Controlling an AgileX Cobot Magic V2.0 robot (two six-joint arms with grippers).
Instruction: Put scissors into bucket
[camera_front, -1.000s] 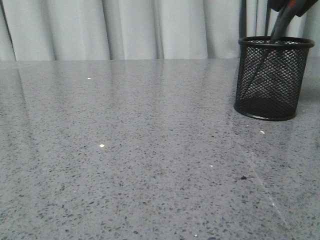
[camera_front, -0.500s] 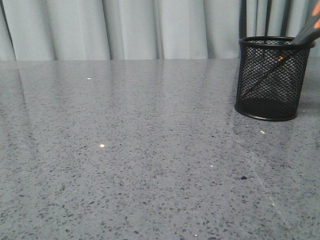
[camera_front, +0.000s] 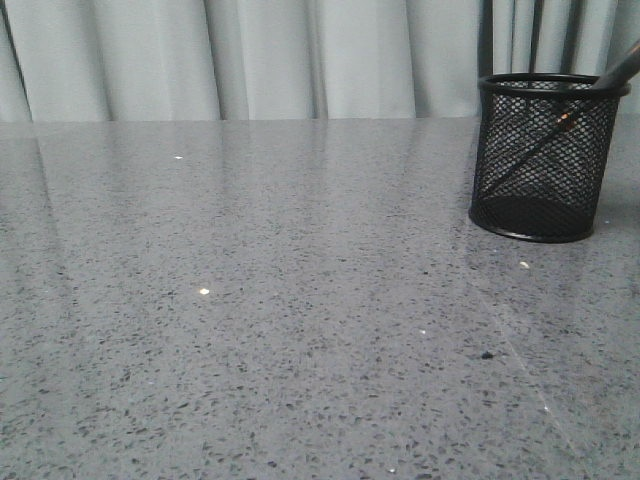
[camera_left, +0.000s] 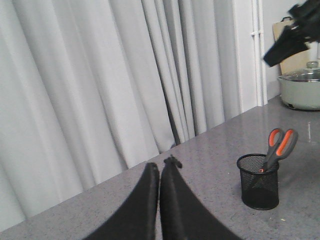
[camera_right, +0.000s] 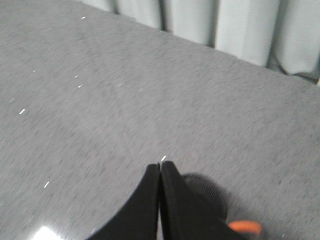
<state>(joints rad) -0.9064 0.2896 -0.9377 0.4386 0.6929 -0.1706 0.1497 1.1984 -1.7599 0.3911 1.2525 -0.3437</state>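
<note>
The scissors (camera_left: 278, 147) are seen leaning blades-down inside the bucket (camera_left: 258, 181) on the surface (camera_front: 260, 300), while both the left end effector (camera_left: 159, 169) and the right end effector (camera_right: 160, 167) are pressed together, empty.

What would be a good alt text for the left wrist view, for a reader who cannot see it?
Scissors stand blades-down in a black mesh bucket on a grey speckled table, their orange-lined handles leaning out over the rim. The left gripper is shut and empty in the foreground, with pale curtains behind and a lidded pot farther off.
</note>
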